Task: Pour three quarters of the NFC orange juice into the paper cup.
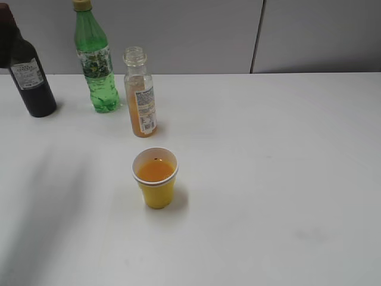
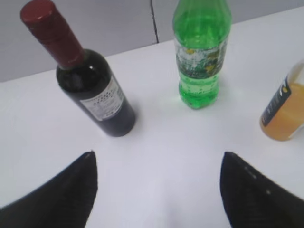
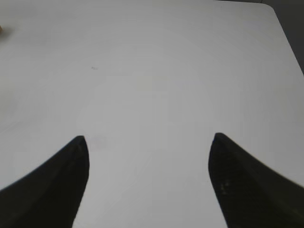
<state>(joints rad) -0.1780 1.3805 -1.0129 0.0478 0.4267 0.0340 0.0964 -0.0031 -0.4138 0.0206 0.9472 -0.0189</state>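
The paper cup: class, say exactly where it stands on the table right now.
In the exterior view the paper cup stands upright on the white table, left of centre, just in front of the NFC orange juice and apart from it.

From my left wrist view the juice [image 2: 285,111] is cut by the right edge, blurred, its neck out of sight. The green bottle [image 2: 201,52] loses its cap above. Exterior, the wine bottle [image 1: 25,68] is clipped left of the green one.

Green bottle [image 1: 95,59], wine bottle [image 1: 30,74] crowd juice bottle [image 1: 140,95] left; right side open.
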